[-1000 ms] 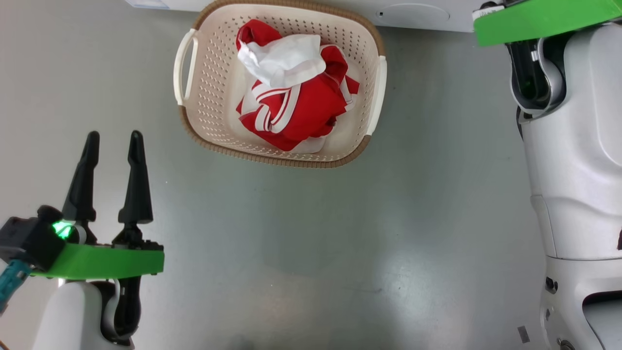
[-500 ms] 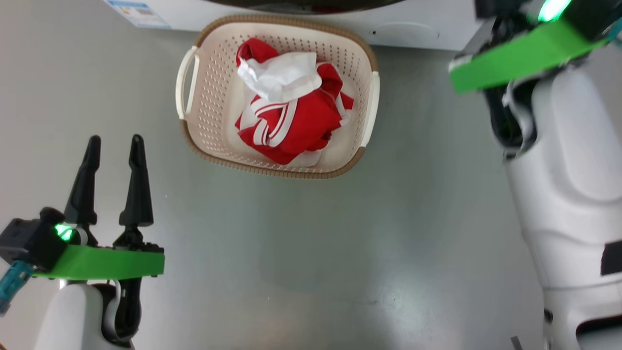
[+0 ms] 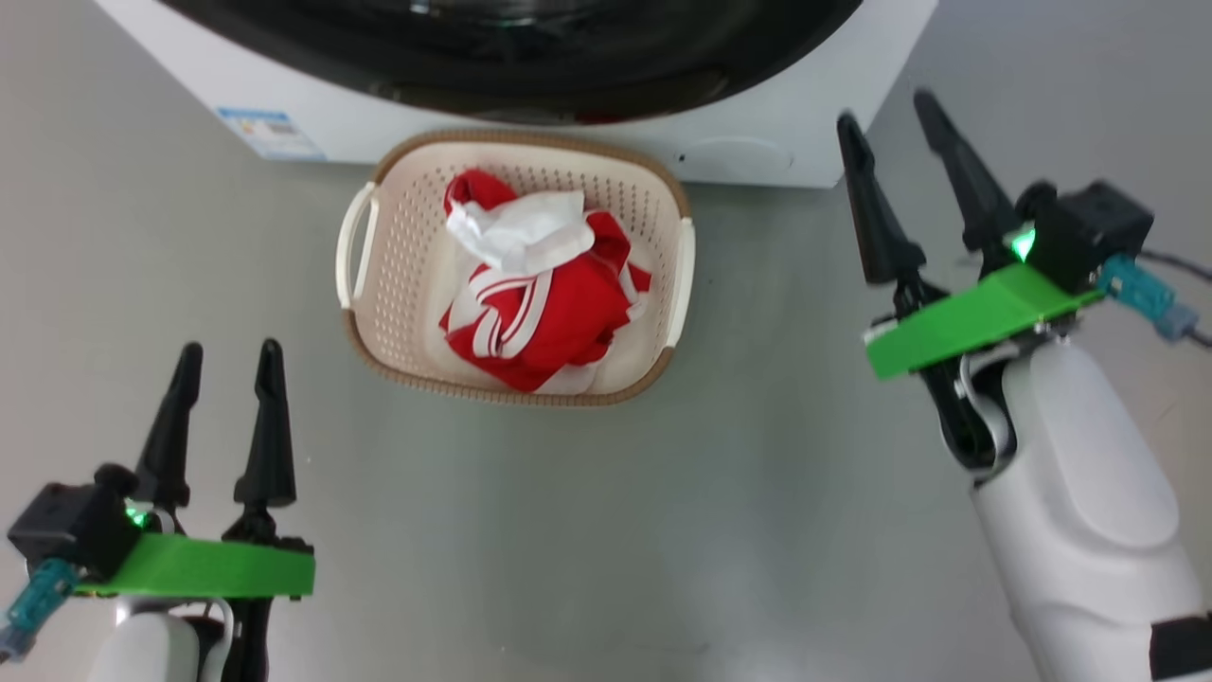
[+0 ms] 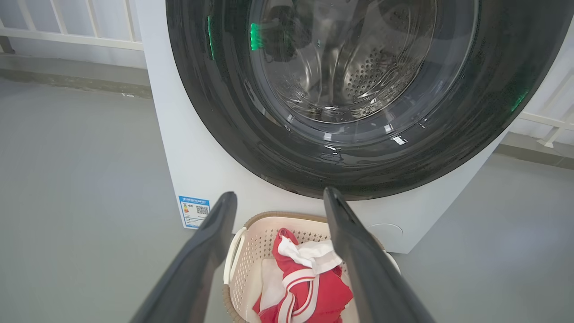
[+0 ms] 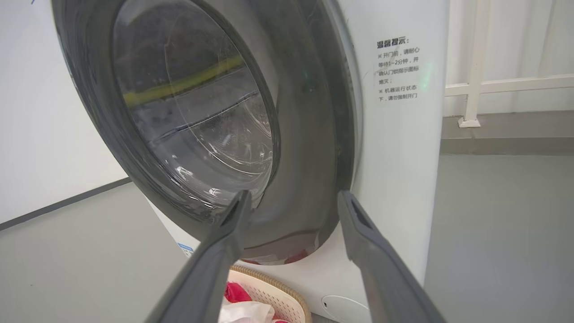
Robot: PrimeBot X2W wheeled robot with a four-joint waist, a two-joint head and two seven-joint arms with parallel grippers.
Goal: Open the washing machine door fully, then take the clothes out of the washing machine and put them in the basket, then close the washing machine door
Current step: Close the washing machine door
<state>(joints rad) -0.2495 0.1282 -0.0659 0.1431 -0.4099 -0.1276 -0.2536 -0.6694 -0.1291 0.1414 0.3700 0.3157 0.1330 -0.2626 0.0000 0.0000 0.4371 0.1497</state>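
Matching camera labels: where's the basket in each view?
Head view: basket upper centre, just below the washing machine.
Left wrist view: basket bottom centre, partly behind the fingers.
Right wrist view: basket at the bottom edge, between the fingers.
Shared landmark: round cap low on the machine's front, right of the basket.

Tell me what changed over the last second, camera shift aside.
The right gripper pulled back from the washing machine toward the robot and now sits off to the right of the basket, fingers apart, empty. Nothing was picked up. The head camera tilted up, so the closed door shows. Unchanged: the left gripper open and idle, the clothes heaped in the basket.
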